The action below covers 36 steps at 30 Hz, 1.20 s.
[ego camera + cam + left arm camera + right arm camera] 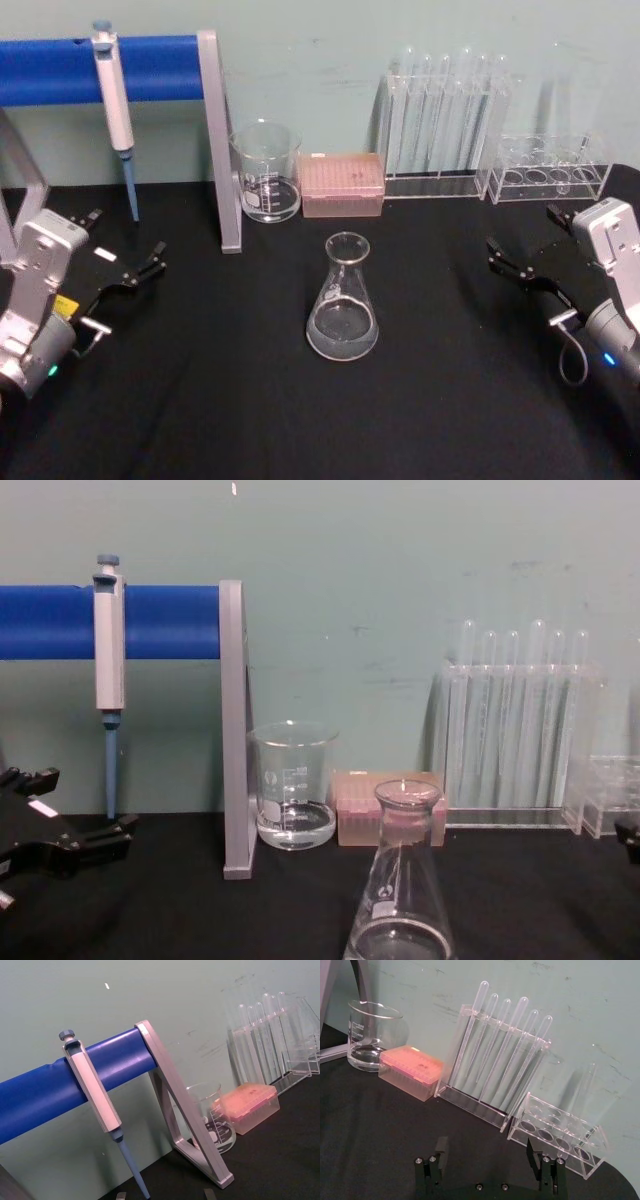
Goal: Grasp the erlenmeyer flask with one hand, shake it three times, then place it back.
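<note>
Nothing's been grabbed yet, so I'd say this is the very start, the reach-in step. The erlenmeyer flask (pixel 343 300) is standing upright on the black table (pixel 200 420), out in the open between the two grippers and well apart from both, not between anyone's jaws. Looks like there's a bit of clear liquid in the bottom.

The left gripper (pixel 125 238) sits off to one side with its jaws spread wide and nothing in them. Ahead of its jaws are the pipette (pixel 95 1095) and the blue bar stand (pixel 45 1085), not the flask. The right gripper (pixel 486 1152) is the same on the other side: jaws wide, empty, and facing the test tube rack (pixel 495 1065) and the smaller rack (pixel 560 1130) beside it.

My guess for the next move: whichever arm goes has to swing inward so the flask's neck ends up between its jaws, then close on it. I'd go for the narrow neck under the flared rim, since the cone below looks slippery to pinch. The beaker (pixel 266 172) and the pink tip box (pixel 342 185) sit just behind the flask, so the approach wants to come from the side, not over the back.
</note>
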### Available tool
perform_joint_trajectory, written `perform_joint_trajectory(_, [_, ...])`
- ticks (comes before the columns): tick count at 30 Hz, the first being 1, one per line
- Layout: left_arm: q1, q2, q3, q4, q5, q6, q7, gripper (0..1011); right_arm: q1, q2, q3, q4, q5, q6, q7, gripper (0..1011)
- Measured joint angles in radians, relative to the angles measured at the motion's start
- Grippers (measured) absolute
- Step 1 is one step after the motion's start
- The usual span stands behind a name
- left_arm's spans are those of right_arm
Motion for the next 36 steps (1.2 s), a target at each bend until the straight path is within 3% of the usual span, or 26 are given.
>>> perform_joint_trajectory(26, [0.000, 0.000, 0.000, 0.000, 0.000, 0.000, 0.000, 1001, -0.002, 0.001, 0.005, -0.003, 0.001, 0.000, 0.012, 1003])
perform_joint_trajectory(31, [0.000, 0.000, 0.000, 0.000, 0.000, 0.000, 0.000, 1001, -0.017, 0.009, 0.029, -0.031, 0.038, 0.005, 0.068, 1003])
perform_joint_trajectory(36, [0.000, 0.000, 0.000, 0.000, 0.000, 0.000, 0.000, 1001, -0.041, 0.027, 0.059, -0.076, 0.118, 0.025, 0.160, 1002])
